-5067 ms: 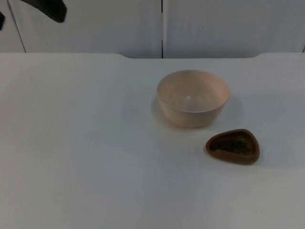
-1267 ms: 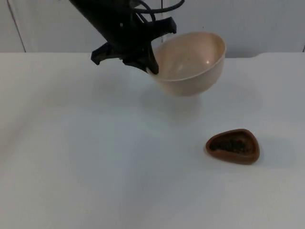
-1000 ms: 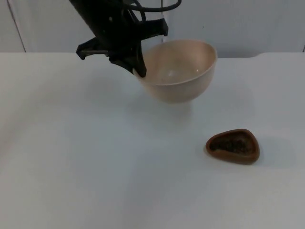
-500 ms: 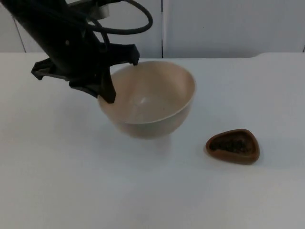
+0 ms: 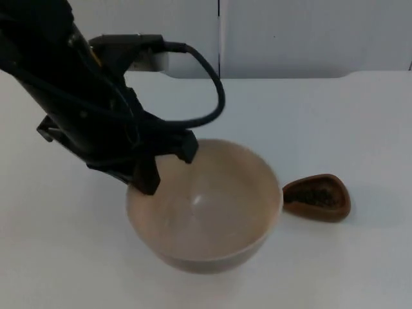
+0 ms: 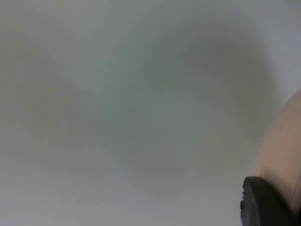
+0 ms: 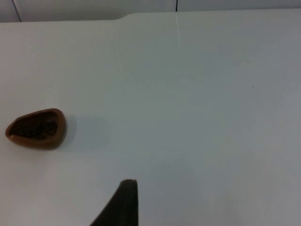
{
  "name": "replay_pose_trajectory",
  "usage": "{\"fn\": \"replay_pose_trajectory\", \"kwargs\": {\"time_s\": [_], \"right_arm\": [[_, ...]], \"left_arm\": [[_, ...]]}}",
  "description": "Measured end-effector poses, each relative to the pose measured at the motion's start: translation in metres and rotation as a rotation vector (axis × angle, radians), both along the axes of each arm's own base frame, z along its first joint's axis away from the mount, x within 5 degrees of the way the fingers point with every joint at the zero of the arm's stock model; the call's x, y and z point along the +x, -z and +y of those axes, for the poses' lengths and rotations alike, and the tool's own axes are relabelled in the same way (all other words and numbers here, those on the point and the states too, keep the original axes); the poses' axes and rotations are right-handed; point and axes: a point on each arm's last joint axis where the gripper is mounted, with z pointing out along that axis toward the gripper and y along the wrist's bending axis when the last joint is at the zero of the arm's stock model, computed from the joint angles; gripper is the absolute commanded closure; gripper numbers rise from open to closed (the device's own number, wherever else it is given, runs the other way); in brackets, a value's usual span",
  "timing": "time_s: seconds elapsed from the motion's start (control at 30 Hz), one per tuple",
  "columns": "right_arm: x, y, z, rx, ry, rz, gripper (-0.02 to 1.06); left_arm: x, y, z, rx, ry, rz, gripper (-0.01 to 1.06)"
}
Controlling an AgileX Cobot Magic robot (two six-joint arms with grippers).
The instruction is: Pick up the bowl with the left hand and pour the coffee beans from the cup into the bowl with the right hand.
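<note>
My left gripper point(image 5: 147, 183) is shut on the left rim of the beige bowl point(image 5: 206, 212) and holds it upright in the air over the front middle of the table. The bowl looks empty. In the left wrist view the bowl's outer wall point(image 6: 282, 155) stands beside a black fingertip point(image 6: 258, 202). The brown cup point(image 5: 317, 197) with dark coffee beans rests on the table just right of the bowl, whose rim overlaps the cup's left edge in the top view. In the right wrist view the cup point(image 7: 36, 128) lies well away from a black fingertip point(image 7: 123, 202); the right gripper is open and holds nothing.
The white table point(image 5: 335, 116) ends at the grey partition wall point(image 5: 309, 32) at the back. The left arm point(image 5: 71, 109) reaches from the upper left across the table's left half.
The left arm has carried the bowl from the back middle down toward the front of the table, coming closer to the camera. The cup has not moved.
</note>
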Motion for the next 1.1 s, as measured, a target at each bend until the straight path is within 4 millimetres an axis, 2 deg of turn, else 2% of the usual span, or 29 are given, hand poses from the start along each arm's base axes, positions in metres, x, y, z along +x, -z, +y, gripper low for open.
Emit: {"fn": "replay_pose_trajectory", "kwargs": {"time_s": [0.1,0.27,0.87,0.97,1.1], "right_arm": [[0.000,0.000,0.000,0.000,0.000,0.000,-0.01],[0.000,0.000,0.000,0.000,0.000,0.000,-0.01],[0.000,0.000,0.004,0.038,-0.026,0.001,-0.01],[0.005,0.000,0.006,0.061,-0.040,0.032,-0.01],[0.029,-0.001,0.011,0.095,-0.070,0.166,-0.01]], "left_arm": [[-0.005,0.001,-0.007,0.033,0.055,-0.022,1.05],[-0.004,0.001,-0.007,0.064,0.088,-0.057,1.05],[-0.003,0.001,-0.007,0.066,0.090,-0.065,1.05],[-0.003,0.001,-0.007,0.068,0.092,-0.066,1.05],[-0.003,0.001,-0.007,0.067,0.092,-0.073,1.05]]}}
